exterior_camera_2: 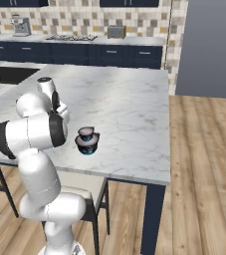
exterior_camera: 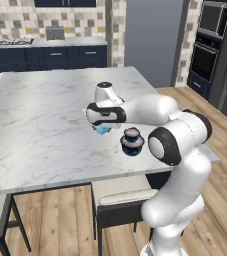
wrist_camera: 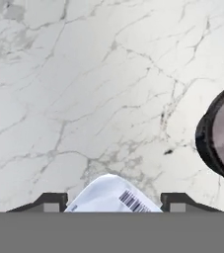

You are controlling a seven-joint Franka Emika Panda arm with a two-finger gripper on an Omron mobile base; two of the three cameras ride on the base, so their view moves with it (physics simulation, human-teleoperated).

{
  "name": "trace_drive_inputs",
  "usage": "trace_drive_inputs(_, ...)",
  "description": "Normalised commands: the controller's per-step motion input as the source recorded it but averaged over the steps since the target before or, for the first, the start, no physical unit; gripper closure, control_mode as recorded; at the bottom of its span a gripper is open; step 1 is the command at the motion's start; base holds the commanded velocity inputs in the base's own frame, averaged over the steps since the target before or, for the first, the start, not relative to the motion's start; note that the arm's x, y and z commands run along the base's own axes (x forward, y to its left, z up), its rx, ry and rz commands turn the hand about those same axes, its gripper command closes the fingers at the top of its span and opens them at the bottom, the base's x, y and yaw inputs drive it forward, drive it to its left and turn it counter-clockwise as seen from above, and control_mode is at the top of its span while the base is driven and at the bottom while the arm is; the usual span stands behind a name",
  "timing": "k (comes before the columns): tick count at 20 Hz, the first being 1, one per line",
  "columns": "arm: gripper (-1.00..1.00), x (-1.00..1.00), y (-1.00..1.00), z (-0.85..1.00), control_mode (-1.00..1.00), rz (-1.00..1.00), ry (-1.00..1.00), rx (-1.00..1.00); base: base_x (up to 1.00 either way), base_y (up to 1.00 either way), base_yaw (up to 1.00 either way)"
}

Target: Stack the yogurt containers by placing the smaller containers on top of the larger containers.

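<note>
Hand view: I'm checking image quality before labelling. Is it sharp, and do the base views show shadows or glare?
Hand view: the barcode on the light-blue container reads crisply, while the dark cup is cut by the right edge. Left base view: soft, slightly blocky, with no visible shadow under the stacked cups and no glare on the counter. Right base view: even light, no glare.

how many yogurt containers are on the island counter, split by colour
dark cups: 2, a small cup stacked on a wide cup
light-blue containers: 1, a tiny container between the fingers of the gripper
total: 3
</note>
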Motion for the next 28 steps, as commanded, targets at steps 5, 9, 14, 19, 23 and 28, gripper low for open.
trace_drive_inputs(5,1.0,-0.56,-0.42,0.62,-1.0,-0.04,0.0,0.04,0.0,0.0,0.0)
trace_drive_inputs(9,1.0,-0.36,-0.54,0.4,-1.0,-0.05,0.0,0.0,0.0,0.0,0.0)
trace_drive_inputs(14,1.0,-0.27,-0.52,0.21,-1.0,-0.03,0.0,0.0,0.0,0.0,0.0)
trace_drive_inputs(19,1.0,-0.06,-0.45,0.06,-1.0,0.0,0.03,0.0,0.0,0.0,0.0)
trace_drive_inputs(23,1.0,0.01,-0.31,0.0,-1.0,0.0,0.08,0.0,0.0,0.0,0.0)
trace_drive_inputs(28,1.0,0.09,-0.22,0.0,-1.0,0.0,0.05,0.0,0.0,0.0,0.0)
